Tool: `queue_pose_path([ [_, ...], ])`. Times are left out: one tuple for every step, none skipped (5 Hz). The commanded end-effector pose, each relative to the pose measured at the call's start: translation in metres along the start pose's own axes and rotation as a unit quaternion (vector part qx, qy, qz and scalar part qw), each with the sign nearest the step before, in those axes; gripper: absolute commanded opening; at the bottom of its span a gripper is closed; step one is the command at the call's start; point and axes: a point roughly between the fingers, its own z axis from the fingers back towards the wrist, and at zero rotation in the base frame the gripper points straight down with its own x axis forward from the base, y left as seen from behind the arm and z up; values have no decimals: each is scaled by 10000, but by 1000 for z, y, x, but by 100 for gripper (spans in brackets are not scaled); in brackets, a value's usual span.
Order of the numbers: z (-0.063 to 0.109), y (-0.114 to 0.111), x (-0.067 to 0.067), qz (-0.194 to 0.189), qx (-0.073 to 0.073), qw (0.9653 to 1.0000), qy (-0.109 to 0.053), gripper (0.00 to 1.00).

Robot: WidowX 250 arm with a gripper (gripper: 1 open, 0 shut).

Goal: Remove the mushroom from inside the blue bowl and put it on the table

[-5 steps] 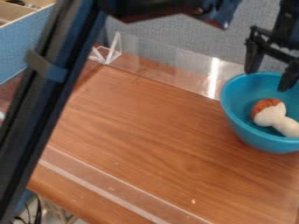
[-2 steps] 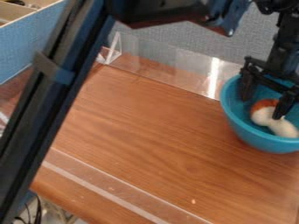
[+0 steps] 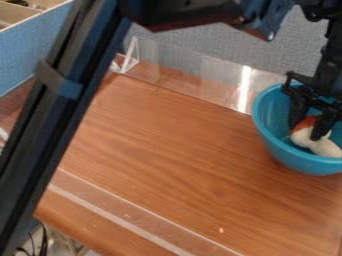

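Note:
The blue bowl [image 3: 278, 148] stands on the table [image 3: 160, 150] at the right edge of the view. Inside it lies the mushroom [image 3: 322, 144], cream stem to the right, orange cap to the left. My gripper [image 3: 313, 128] points straight down into the bowl, its dark fingers [image 3: 297, 108] standing close on either side of the cap. The picture is too coarse to show whether they press on the cap. The mushroom rests on the bowl's bottom.
A low clear acrylic wall [image 3: 201, 68] runs along the table's far side. A dark arm link [image 3: 60, 120] crosses the left foreground and hides part of the table. A pale box [image 3: 27, 40] sits at upper left.
The gripper has come down into the bowl over the mushroom, and its fingers have drawn closer together around the cap. The bowl and mushroom have stayed in place.

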Motion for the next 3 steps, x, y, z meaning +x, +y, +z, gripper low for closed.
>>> queue_pose_path([
  [60, -3, -8, -232, -17, 9975, -675, 0],
  [67, -3, -9, -408, -24, 9965, -729, 0],
  [61, -10, -6, -699, -37, 9950, -710, 0],
])
